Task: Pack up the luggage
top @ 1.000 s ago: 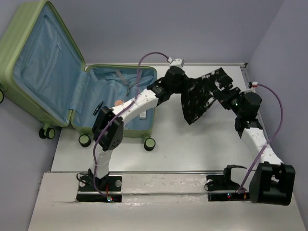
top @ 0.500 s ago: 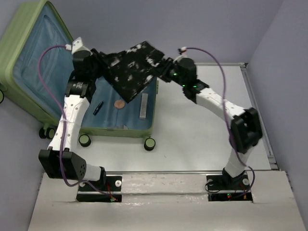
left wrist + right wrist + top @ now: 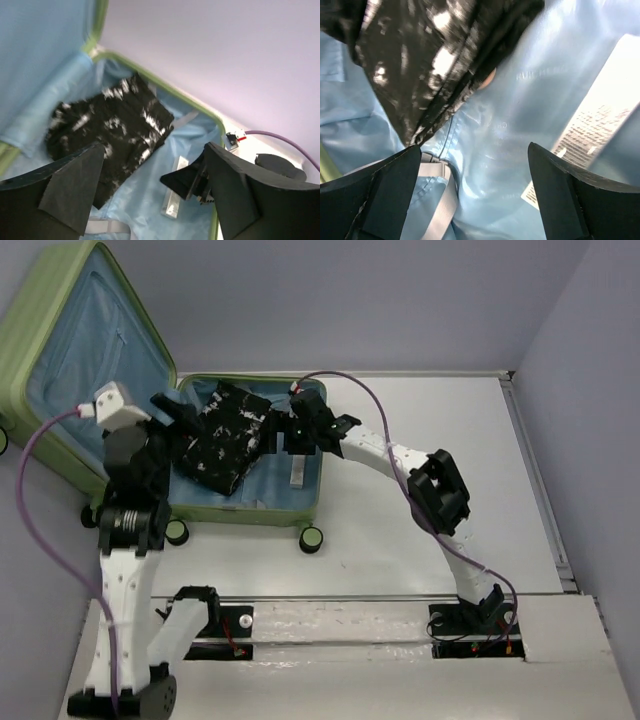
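Observation:
The light-green luggage (image 3: 40, 315) lies open at the far left, its lid leaning back and its blue-lined base (image 3: 285, 502) flat on the table. A black-and-white patterned cloth (image 3: 225, 435) rests folded inside the base, also seen in the left wrist view (image 3: 110, 130) and the right wrist view (image 3: 430, 50). My left gripper (image 3: 175, 420) hovers at the cloth's left edge, open and empty (image 3: 155, 190). At the cloth's right edge my right gripper (image 3: 287, 432) stands open over the lining with nothing between its fingers (image 3: 475, 195).
A white bar-shaped item (image 3: 299, 468) lies in the base to the right of the cloth. A small orange object (image 3: 487, 80) peeks from under the cloth. A grey strap (image 3: 437, 200) crosses the lining. Black wheels (image 3: 312, 538) stick out toward the arms.
Both arms carried the cloth from the right of the table over into the suitcase base. Both grippers opened and let it go; it now lies on the lining.

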